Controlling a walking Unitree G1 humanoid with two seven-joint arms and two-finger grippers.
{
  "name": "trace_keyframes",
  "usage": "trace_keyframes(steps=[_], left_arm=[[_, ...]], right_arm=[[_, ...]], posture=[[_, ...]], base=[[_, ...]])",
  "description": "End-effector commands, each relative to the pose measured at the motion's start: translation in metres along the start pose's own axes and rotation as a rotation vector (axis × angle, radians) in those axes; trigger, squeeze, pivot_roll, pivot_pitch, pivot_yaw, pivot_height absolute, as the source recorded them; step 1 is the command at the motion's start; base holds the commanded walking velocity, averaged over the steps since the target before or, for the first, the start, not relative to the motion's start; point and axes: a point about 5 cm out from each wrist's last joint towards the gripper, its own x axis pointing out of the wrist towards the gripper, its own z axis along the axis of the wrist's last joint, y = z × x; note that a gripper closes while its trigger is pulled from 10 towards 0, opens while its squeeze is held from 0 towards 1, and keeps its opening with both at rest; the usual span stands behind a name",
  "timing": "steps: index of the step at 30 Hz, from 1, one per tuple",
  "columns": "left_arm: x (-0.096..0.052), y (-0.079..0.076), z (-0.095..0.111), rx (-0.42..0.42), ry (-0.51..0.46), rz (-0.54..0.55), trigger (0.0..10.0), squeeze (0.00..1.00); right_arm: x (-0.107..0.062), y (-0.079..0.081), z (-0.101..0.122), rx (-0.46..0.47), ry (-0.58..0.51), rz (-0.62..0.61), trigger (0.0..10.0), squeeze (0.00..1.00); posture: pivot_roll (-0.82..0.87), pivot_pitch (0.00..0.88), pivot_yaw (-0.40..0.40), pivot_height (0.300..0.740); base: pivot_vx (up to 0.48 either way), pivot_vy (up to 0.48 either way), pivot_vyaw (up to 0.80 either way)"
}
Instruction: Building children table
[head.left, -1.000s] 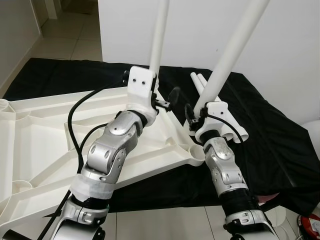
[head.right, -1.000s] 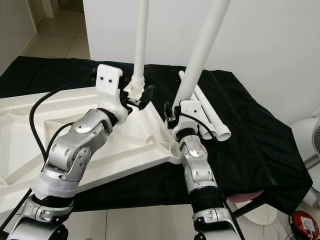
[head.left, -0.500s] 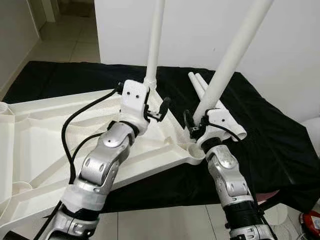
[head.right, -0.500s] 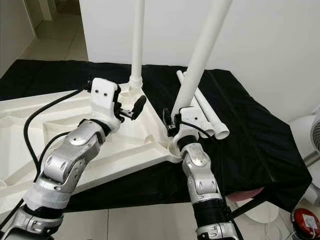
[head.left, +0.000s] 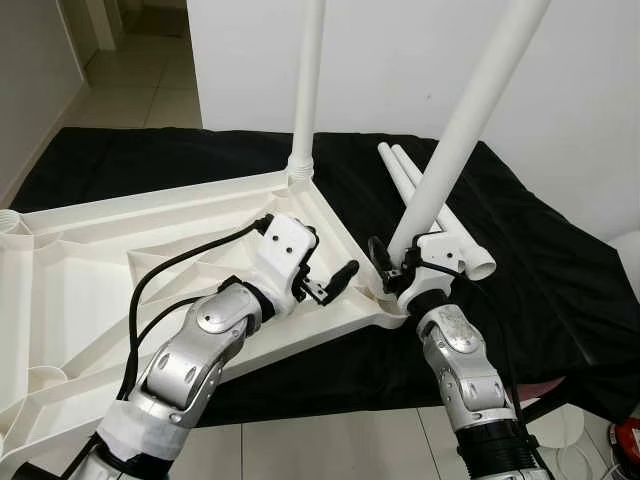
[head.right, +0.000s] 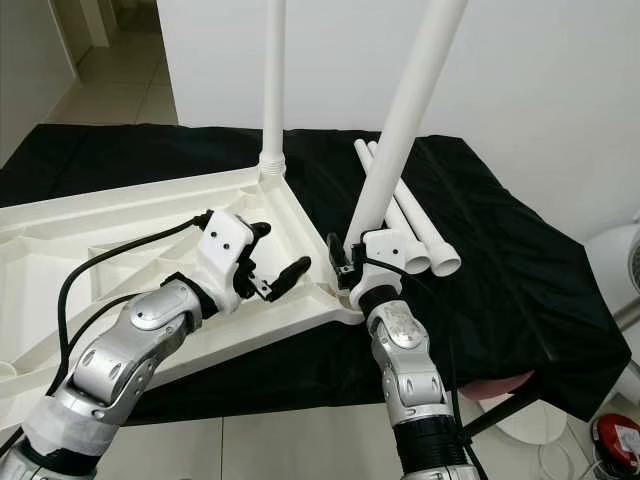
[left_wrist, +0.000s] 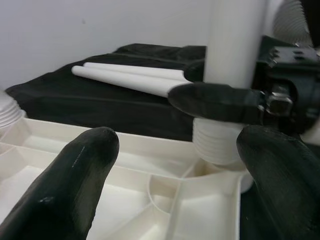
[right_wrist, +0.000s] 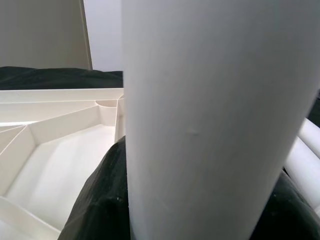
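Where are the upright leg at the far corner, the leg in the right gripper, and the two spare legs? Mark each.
upright leg (head.left: 305, 80): left eye view, mid-shaft.
leg in the right gripper (head.left: 470, 110): left eye view, mid-shaft above the right gripper (head.left: 402, 268).
spare legs (head.right: 420, 225): right eye view, shaft on the black cloth.

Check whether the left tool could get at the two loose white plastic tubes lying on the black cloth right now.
Probably not directly. The two loose white plastic tubes lie beyond the tilted white leg that the right tool grips. The open left tool hovers over the white tabletop, so that leg and arm block its path.
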Motion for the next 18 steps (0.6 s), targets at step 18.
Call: trace_keyframes(steps=[18], left_arm=[[-0.004,-0.018,-0.002,0.070,0.021,-0.153,10.0,0.00]], right_arm=[[-0.012,-0.016,-0.017,0.012,0.082,-0.025,10.0,0.00]], posture=[[0.01,0.000,-0.086,0.740]], base=[[0.000,0.000,0.00]])
